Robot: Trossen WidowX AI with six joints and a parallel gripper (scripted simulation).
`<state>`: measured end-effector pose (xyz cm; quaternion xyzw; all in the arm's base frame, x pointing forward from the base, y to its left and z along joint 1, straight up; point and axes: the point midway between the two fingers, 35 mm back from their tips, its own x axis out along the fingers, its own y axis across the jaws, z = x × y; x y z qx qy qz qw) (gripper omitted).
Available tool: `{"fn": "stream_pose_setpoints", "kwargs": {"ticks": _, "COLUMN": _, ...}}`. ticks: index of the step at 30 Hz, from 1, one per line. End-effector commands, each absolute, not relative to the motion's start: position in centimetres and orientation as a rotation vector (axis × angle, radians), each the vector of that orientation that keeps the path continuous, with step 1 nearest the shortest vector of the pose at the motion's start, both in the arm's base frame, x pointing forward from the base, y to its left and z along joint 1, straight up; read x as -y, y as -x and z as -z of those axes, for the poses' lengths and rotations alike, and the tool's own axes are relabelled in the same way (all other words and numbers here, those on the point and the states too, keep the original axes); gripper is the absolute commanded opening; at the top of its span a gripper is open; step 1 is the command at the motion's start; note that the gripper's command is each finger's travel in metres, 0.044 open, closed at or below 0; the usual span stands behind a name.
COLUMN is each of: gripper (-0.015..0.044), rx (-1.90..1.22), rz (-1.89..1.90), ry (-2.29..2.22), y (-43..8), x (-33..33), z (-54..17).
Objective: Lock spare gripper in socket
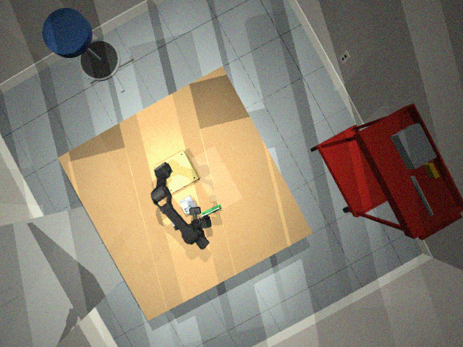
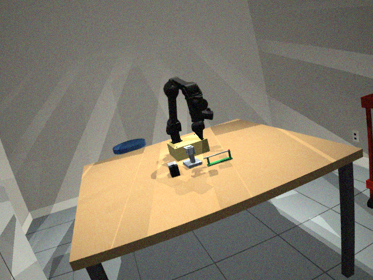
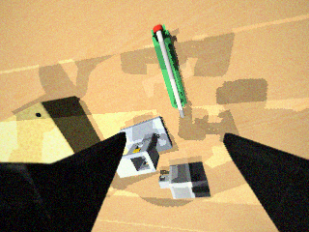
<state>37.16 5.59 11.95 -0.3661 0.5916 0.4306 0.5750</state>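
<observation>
The lock pin (image 2: pixel 217 154) (image 3: pixel 170 72), grey with a red head, rests along the green rack (image 1: pixel 212 210) (image 2: pixel 220 161) (image 3: pixel 164 68). The grey mount (image 1: pixel 187 204) (image 2: pixel 192 163) (image 3: pixel 145 130) stands beside it; its raised square socket (image 2: pixel 189 148) (image 3: pixel 141 163) is empty, with no pin through it. The spare gripper (image 2: pixel 173 169) (image 3: pixel 187 180), a grey and black block with a small spigot, stands on the table apart from the mount. My gripper (image 2: pixel 201 138) (image 3: pixel 174 136) is open and empty, above these parts and touching nothing. In the top view the arm hides its fingertips and most of the spare gripper.
The pale yellow base block (image 1: pixel 183 170) (image 2: pixel 188 150) (image 3: pixel 24 135) of the arm stands close to the mount on the wooden table (image 1: pixel 254 209) (image 2: pixel 271 156). Beyond the table are a blue stool (image 1: pixel 67 32) (image 2: pixel 129 146) and a red cart (image 1: pixel 388 171).
</observation>
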Motion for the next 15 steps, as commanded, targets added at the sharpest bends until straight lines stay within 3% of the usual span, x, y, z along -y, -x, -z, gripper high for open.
{"fn": "stream_pose_setpoints", "kwargs": {"ticks": 1, "gripper": 0.0440, "rx": -1.510, "rz": -0.615, "ry": 0.539, "y": -37.3, "x": 1.5, "z": -11.4}}
{"fn": "stream_pose_setpoints", "kwargs": {"ticks": 9, "gripper": 0.0440, "rx": -1.546, "rz": 0.071, "ry": -0.048, "y": -35.1, "x": 12.1, "z": -10.7}}
{"fn": "stream_pose_setpoints", "kwargs": {"ticks": 15, "gripper": 0.0440, "rx": -1.544, "rz": 0.088, "ry": -0.063, "y": -35.1, "x": 12.4, "z": -10.6}}
